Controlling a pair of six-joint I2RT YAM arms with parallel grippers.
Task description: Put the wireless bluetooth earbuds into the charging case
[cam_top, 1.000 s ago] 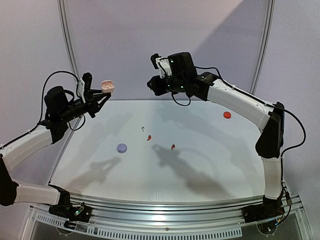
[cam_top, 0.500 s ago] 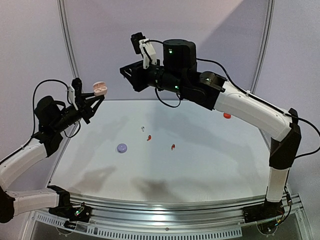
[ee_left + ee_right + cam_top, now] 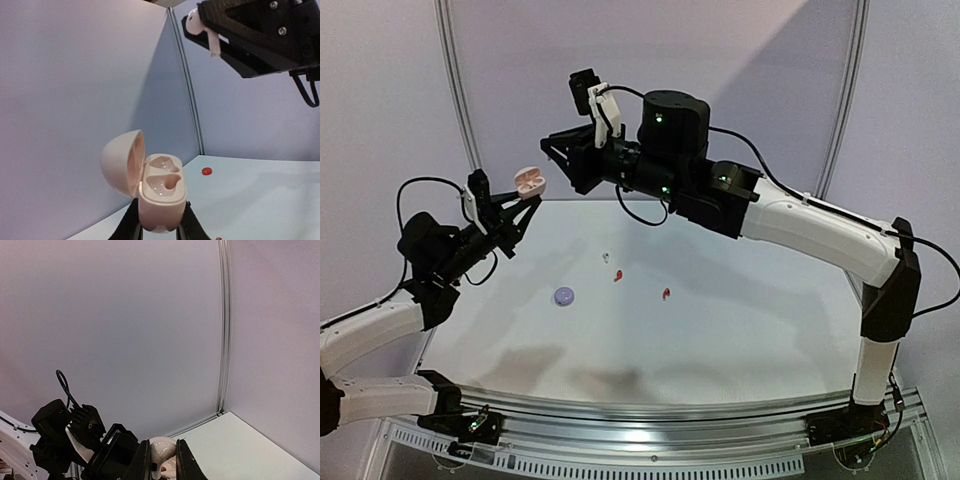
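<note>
Pinched in the right fingers (image 3: 240,30): one white earbud (image 3: 194,21), gripped by its rounded head, stem poking free below. Tiny, near weightless, hard glossy plastic. Likely to squirt out of a pinch or twist within it, so best held just as here, by the head, with the stem left clear to drop into a well. No call for force: lower gently, line up the stem, let go only once seated.

Clamped low on its sides between the left fingers (image 3: 131,222): the open case (image 3: 160,200), lid swung back to the left, both wells showing and apparently empty. Light as well, smooth and rounded, so prone to pivot under an off-centre push. Worth pressing straight down over the well, never sideways against the lid hinge.

Left arm: lifted clear of the table (image 3: 740,330) at its left side, forearm sloping up, case offered mouth-up. Right arm: stretched long from its base across to the left, wrist high, fingers aimed about level to the left, toward the space above the case. Earbud above the case, apart from it, not yet in.

Lying on the table: a closed lilac case (image 3: 563,295) and, near it, red earbuds (image 3: 618,276).
</note>
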